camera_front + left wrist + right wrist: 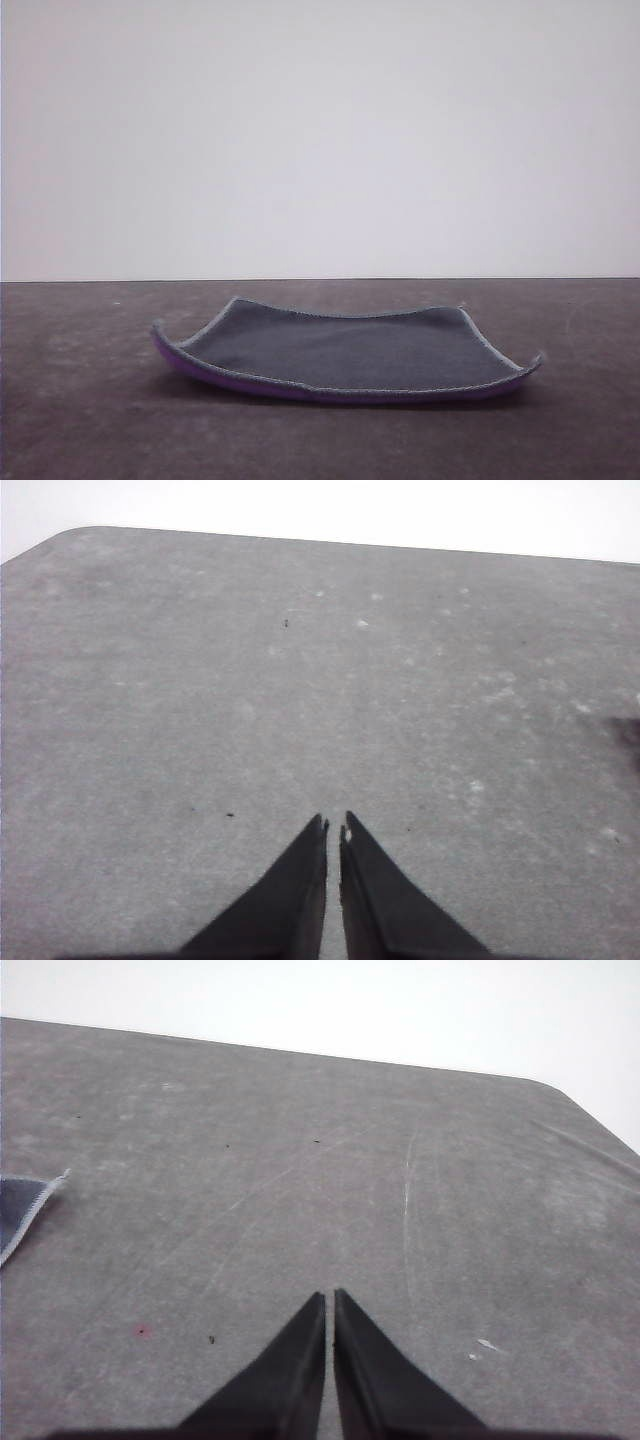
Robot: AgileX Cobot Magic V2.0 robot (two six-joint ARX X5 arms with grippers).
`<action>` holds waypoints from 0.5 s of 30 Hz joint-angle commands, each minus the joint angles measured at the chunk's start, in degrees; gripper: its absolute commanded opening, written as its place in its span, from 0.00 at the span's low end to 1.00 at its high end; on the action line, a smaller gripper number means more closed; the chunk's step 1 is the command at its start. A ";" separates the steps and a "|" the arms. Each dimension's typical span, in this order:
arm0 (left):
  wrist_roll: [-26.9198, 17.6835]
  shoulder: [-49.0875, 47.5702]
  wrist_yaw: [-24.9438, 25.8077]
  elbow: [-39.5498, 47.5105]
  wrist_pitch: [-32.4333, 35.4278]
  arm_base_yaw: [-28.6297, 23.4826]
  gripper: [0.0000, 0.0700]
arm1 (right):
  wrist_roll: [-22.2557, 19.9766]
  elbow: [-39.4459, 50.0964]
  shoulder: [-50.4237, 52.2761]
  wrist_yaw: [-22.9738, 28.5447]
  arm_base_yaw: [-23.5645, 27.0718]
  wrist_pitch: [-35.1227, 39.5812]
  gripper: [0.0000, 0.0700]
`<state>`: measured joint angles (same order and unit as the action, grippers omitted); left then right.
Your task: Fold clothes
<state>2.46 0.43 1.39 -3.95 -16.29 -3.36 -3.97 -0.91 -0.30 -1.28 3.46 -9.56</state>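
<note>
A small square soft cloth (345,350), dark grey on its upper face and bright purple underneath, lay spread open on the dark grey, matte, faintly speckled tabletop (80,420), about midway between the left and right edges and set back from the near edge. No brand, label or writing could be read on it or anywhere else. Its weave looked fine and fleecy, with a paler grey stitched border running all round. The near edge and both near corners curled upward off the surface, showing a strip of the purple underside along the front. Being square, it had no clear long axis; its sides lay roughly parallel to the tabletop's edges. In the right wrist view one stitched corner of it (25,1210) lay flat on the scuffed, scratched surface, well apart from the right gripper (329,1298), whose black tapered fingers were clenched together on nothing. The left gripper (334,822) hung over bare tabletop, its black pointed fingers likewise closed to a hairline gap, grasping nothing.
</note>
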 commanded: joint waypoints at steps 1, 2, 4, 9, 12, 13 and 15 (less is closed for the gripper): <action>0.15 0.04 -0.11 1.03 -0.55 -0.04 0.02 | 0.98 0.22 0.09 0.20 0.00 0.70 0.01; 0.17 0.04 -0.11 1.03 -0.55 -0.04 0.02 | 0.98 0.22 0.09 0.20 0.00 0.70 0.01; 0.15 0.04 -0.11 1.03 -0.55 -0.04 0.02 | 0.98 0.22 0.09 0.20 0.00 0.70 0.01; 0.17 0.04 -0.11 1.01 -0.35 -0.04 0.02 | 0.98 0.22 0.09 0.00 0.00 0.72 0.01; -0.06 0.04 -0.15 1.03 -0.27 -0.04 0.02 | 0.98 0.22 0.09 -0.17 0.00 0.78 0.01; -0.26 0.04 -0.15 1.03 0.16 -0.04 0.02 | 0.98 0.22 0.09 -0.18 0.00 1.01 0.01; 0.22 0.04 -0.09 1.03 1.25 -0.04 0.02 | 1.09 0.20 0.09 -0.32 0.00 1.41 0.01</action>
<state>2.46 0.43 1.39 -3.71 -15.36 -3.36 -3.97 -0.91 -0.30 -1.50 3.46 -9.28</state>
